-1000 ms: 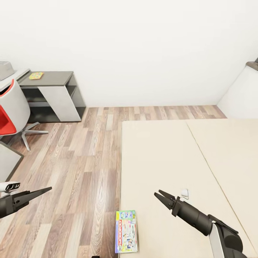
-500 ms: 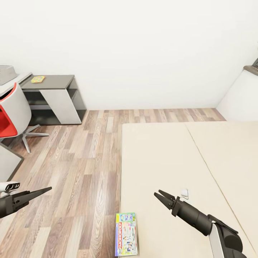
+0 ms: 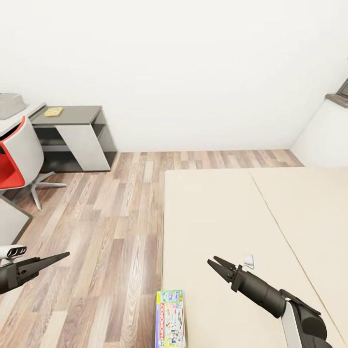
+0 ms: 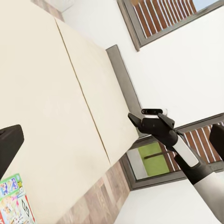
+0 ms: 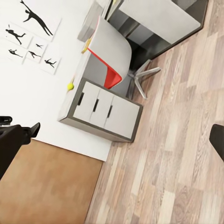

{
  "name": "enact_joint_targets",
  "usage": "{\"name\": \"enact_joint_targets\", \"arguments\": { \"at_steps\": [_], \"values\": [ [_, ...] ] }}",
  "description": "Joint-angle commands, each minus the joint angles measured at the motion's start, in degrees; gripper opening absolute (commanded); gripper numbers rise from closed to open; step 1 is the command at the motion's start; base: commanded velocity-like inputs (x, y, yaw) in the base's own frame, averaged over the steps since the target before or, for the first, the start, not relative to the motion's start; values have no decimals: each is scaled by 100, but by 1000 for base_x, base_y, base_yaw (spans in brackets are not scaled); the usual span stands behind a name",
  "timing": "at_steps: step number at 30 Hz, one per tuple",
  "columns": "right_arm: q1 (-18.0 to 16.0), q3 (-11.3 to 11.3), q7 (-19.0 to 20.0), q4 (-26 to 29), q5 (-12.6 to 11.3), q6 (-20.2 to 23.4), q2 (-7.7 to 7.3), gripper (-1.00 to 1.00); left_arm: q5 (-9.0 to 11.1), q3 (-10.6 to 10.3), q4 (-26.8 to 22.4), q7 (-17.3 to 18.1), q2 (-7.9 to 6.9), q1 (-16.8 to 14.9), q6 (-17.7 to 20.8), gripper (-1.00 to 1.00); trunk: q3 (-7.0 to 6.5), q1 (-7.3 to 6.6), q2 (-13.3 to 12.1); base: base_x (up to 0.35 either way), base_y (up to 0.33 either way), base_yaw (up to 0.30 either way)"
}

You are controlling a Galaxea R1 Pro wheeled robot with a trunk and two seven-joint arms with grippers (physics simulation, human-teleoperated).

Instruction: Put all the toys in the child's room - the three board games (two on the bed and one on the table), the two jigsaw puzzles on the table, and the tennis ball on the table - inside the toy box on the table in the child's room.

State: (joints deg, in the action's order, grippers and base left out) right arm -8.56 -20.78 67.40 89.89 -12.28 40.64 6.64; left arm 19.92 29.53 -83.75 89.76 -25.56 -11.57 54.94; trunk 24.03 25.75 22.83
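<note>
Lying at the bed's (image 3: 217, 208) near left corner, about 6 o'clock in the head view, a board game (image 3: 169, 319) with a multicoloured cartoon cover rests flat on the beige mattress, its long side along the bed edge and its near end cut off by the frame; the left wrist view catches a corner of it (image 4: 14, 203) too. The right gripper (image 3: 216, 264) hovers over the mattress at about 5 o'clock, well apart from the game, its 2 fingers spread a little and holding nothing. A small white part of the arm shows just beside the gripper. The left gripper (image 3: 62, 256) hangs over the wooden floor (image 3: 111, 217) at 8 o'clock, fingers spread wide open with nothing between them.

At 10 o'clock, against the white wall, the table (image 3: 72, 116) shows its dark grey cabinet top with a white slanted door below. A jigsaw puzzle (image 3: 53, 111) lies flat on that top, near its left end. Farther left, at 9 o'clock, the light grey toy box (image 3: 10, 105) sits on the pale desk surface, partly cut by the picture's edge. A red and white swivel chair (image 3: 17, 159) stands in front of the desk.

From the right wrist camera, a yellow-green tennis ball (image 5: 70, 86) rests on a grey drawer unit (image 5: 100, 112) with 3 fronts, beside that chair (image 5: 109, 56).
</note>
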Motion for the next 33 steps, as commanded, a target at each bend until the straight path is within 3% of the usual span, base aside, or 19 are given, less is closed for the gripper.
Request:
{"name": "enact_joint_targets", "arguments": {
  "at_steps": [1, 33],
  "values": [
    [-5, -9, 14, 2, -11, 40, 5, 100, -6, 2, -1, 24, -2, -3, 61, 100, -1, 3, 9, 0, 0, 0],
    [-6, -13, 10, 2, -10, 40, 13, 100, -13, 10, -1, 24, -2, -3, 61, 100, -305, 3, 9, 0, 0, 0]
  ]
}}
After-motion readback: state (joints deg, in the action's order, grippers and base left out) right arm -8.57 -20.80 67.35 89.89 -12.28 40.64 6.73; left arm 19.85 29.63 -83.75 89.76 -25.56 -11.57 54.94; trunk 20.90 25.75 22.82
